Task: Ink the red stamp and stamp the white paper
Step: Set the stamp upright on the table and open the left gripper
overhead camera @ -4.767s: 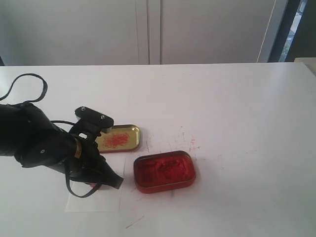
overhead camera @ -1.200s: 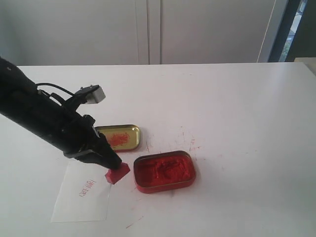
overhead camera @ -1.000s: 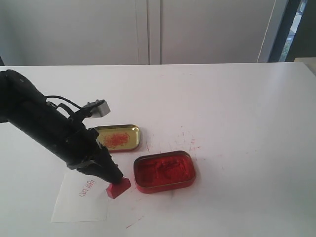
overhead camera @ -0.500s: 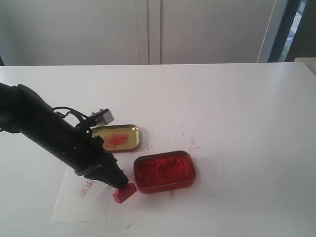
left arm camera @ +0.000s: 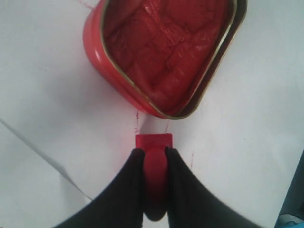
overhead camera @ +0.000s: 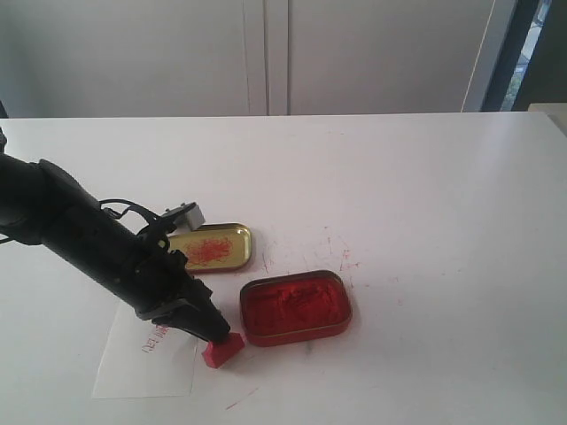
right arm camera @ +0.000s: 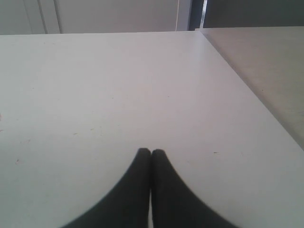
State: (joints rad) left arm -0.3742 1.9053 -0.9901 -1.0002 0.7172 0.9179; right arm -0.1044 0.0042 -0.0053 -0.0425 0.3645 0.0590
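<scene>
The left tool [left arm camera: 153, 152] grips the red stamp [overhead camera: 221, 351] by its narrow knob. The block base points down at the worktop [overhead camera: 399, 195], though whether it touches cannot be told. Just ahead of the tool's tips lies the open tin of red ink paste [overhead camera: 296, 307], its near rim just beside the stamp's base. On the tool's other side, under its arm, lies the white paper [overhead camera: 146, 359] with a small red mark. The stamp is just off the paper's edge. A gold lid [overhead camera: 210, 247] smeared with red lies beside the arm, apart from the tin.

Beyond the tin the worktop runs bare to its far edge.

The wrist view alone shows the right tool [right arm camera: 151, 152], fingers pressed together on nothing, low over bare worktop near a corner.
</scene>
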